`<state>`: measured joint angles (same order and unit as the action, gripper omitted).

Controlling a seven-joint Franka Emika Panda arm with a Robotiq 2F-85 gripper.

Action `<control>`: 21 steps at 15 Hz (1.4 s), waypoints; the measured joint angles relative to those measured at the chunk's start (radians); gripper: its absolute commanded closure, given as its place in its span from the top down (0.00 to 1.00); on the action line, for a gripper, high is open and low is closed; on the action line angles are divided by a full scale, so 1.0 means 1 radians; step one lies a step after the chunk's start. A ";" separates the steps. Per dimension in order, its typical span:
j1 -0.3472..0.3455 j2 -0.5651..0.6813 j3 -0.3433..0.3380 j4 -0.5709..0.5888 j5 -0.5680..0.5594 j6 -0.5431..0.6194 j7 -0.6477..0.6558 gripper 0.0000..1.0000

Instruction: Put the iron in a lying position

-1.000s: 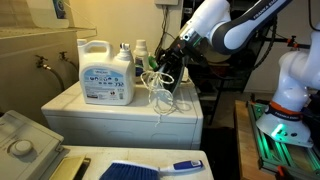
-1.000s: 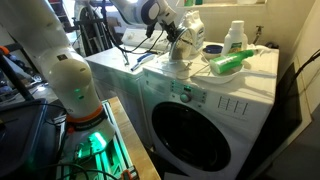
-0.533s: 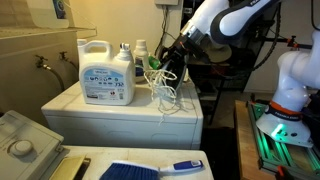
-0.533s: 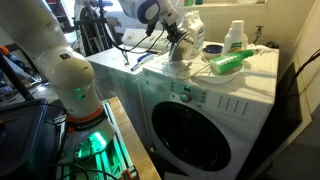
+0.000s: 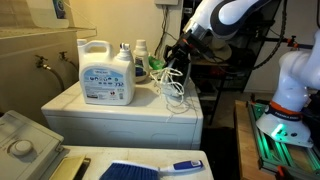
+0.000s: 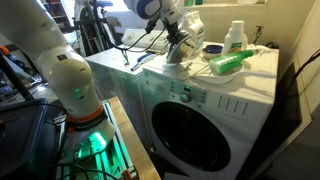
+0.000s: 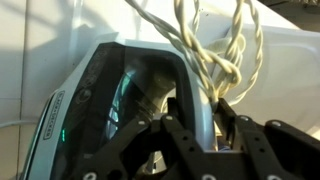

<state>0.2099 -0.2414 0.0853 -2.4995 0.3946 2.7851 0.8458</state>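
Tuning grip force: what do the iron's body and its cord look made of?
The iron looks like hard moulded plastic: a glossy white shell with sharp highlights around a dark, tinted see-through section. Its cord appears fabric-braided rather than bare rubber. It is off-white and matte, and twisted strands show in the wrist view.

White front-loading washer (image 6: 205, 125) — round door faces near, top flat and pale. Beige wall (image 5: 105, 22) behind, warmly lit. Green glow (image 5: 278, 135) on robot arm's base, right side.
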 measured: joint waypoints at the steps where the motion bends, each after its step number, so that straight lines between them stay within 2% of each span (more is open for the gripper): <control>1: 0.002 0.000 0.000 -0.001 0.028 0.000 -0.034 0.16; 3: 0.013 0.000 -0.002 -0.003 0.105 0.000 -0.130 0.16; 7: 0.044 -0.002 -0.018 -0.008 0.337 0.000 -0.383 0.16; 9: 0.048 -0.008 -0.029 -0.014 0.413 -0.002 -0.461 0.16; 17: 0.006 -0.019 -0.019 -0.019 0.433 -0.032 -0.486 0.17; 18: 0.004 -0.019 -0.018 -0.018 0.433 -0.035 -0.486 0.24; 19: 0.002 -0.019 -0.017 -0.018 0.433 -0.036 -0.487 0.37; 21: 0.000 -0.019 -0.016 -0.017 0.433 -0.038 -0.489 0.43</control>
<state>0.2097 -0.2606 0.0698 -2.5168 0.8278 2.7471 0.3567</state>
